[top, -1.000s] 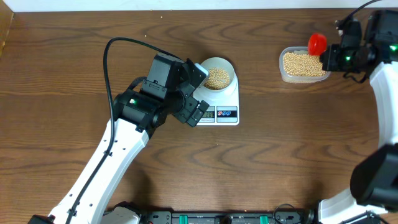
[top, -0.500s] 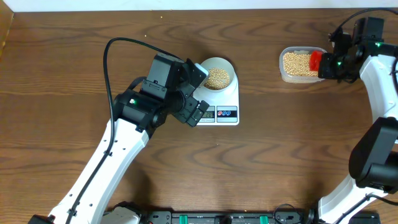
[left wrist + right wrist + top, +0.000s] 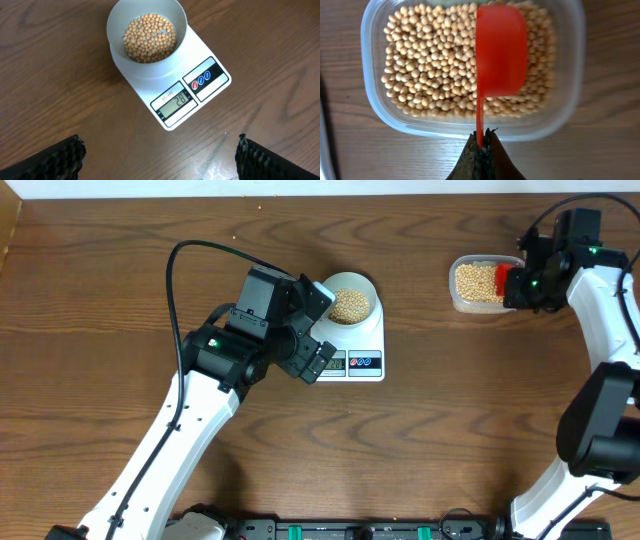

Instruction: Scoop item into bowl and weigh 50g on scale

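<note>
Many hard round beans [image 3: 430, 70], in tub [image 3: 570, 100] and in bowl [image 3: 149, 71] on scale [image 3: 197, 52], likely roll freely; best carried level in the scoop [image 3: 500, 50]; right claw [image 3: 481, 145] clamps its thin handle; left claw [image 3: 159, 141] stands apart.

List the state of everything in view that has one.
Scale: on, display reads 28.
Bowl: on the scale, part filled with beans.
Tub: lid off, holds more beans.
Scoop: over the tub's beans, held by its handle.
Right gripper: shut on the scoop handle.
Left gripper: open, empty, above the scale's front edge.
</note>
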Robot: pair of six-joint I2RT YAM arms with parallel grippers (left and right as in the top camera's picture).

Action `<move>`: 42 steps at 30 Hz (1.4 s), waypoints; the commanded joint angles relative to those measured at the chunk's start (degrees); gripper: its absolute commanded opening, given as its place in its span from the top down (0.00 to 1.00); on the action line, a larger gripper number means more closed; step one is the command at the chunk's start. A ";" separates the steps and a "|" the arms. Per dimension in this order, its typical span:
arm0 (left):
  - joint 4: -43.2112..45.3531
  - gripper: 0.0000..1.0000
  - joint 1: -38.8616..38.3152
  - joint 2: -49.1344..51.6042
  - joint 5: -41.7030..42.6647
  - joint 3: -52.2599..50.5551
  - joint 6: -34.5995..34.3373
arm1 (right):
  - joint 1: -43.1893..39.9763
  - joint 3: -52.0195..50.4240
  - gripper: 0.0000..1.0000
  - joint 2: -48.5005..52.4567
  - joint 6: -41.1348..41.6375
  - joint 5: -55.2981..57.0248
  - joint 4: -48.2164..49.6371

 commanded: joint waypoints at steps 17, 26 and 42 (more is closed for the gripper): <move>-0.02 0.02 0.20 0.13 0.66 0.20 -0.09 | -5.84 -0.55 0.99 3.89 -0.39 -27.80 -0.61; -0.02 0.02 0.20 0.13 0.66 0.20 -0.09 | -11.76 -0.55 0.99 3.91 -0.39 -35.17 -0.24; -0.02 0.02 0.20 0.13 0.66 0.20 -0.09 | -16.55 -0.55 0.99 3.91 -1.49 -45.31 -0.59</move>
